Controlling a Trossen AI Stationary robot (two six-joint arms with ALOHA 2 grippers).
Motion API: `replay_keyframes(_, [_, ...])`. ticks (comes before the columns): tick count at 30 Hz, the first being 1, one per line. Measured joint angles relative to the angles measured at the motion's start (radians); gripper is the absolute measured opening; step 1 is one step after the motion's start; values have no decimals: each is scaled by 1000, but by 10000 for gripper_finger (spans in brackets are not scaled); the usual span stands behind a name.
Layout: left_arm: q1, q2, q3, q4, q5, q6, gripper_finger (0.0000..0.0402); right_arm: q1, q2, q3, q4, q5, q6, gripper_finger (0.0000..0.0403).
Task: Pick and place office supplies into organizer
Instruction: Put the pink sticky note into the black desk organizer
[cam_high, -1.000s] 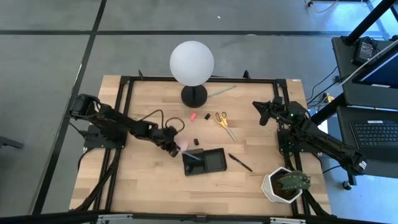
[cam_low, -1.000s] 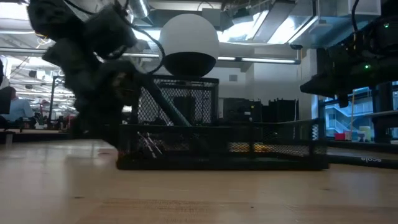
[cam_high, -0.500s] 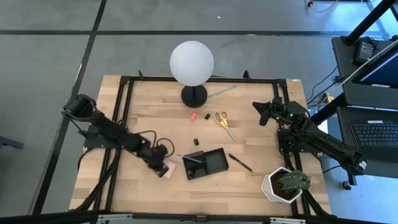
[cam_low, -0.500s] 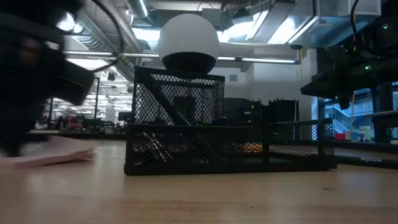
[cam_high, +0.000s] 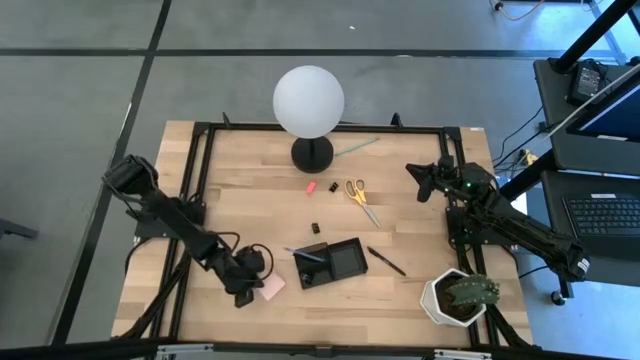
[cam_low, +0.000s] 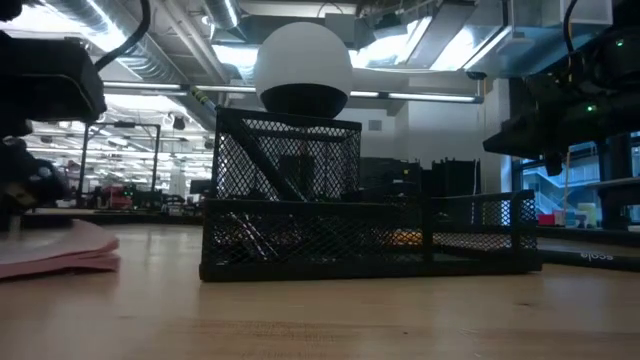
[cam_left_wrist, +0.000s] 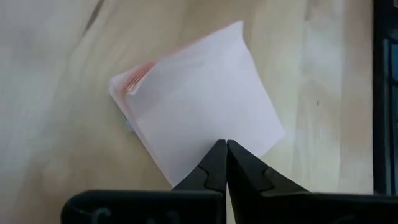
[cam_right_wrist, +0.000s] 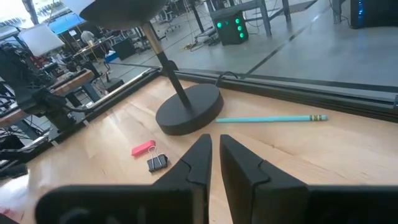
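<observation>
Pink sticky-note pad (cam_high: 271, 287) flat on desk, just left of organizer, corners turned diamond-wise; top sheets look pale, edge stack pink (cam_left_wrist: 199, 112); in the low view it lies as a slightly fanned stack (cam_low: 55, 250). Organizer (cam_high: 330, 262): low black mesh tray, two compartments, set at a slight angle near desk centre; taller mesh section at its left end (cam_low: 285, 165); thin dark items lean inside the left compartment. Yellow-handled scissors (cam_high: 361, 199) closed, lying flat behind organizer. Dark pen (cam_high: 386, 261) flat, just right of organizer. Black binder clip (cam_high: 315, 228) behind organizer; another by small pink item (cam_high: 311, 186). Green pencil (cam_high: 356, 147) near lamp base.
</observation>
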Motion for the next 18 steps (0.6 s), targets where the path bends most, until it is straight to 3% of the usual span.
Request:
replay_keyframes(3, [0, 28, 0, 71, -10, 68, 2, 2, 0, 0, 33, -31, 10, 37])
replay_keyframes(10, [0, 88, 2, 163, -13, 155, 2, 88, 0, 9, 287, -175, -222, 37])
replay_keyframes(18, [0, 106, 3, 214, -9, 208, 2, 243, 98, 190, 298, -181, -405, 37])
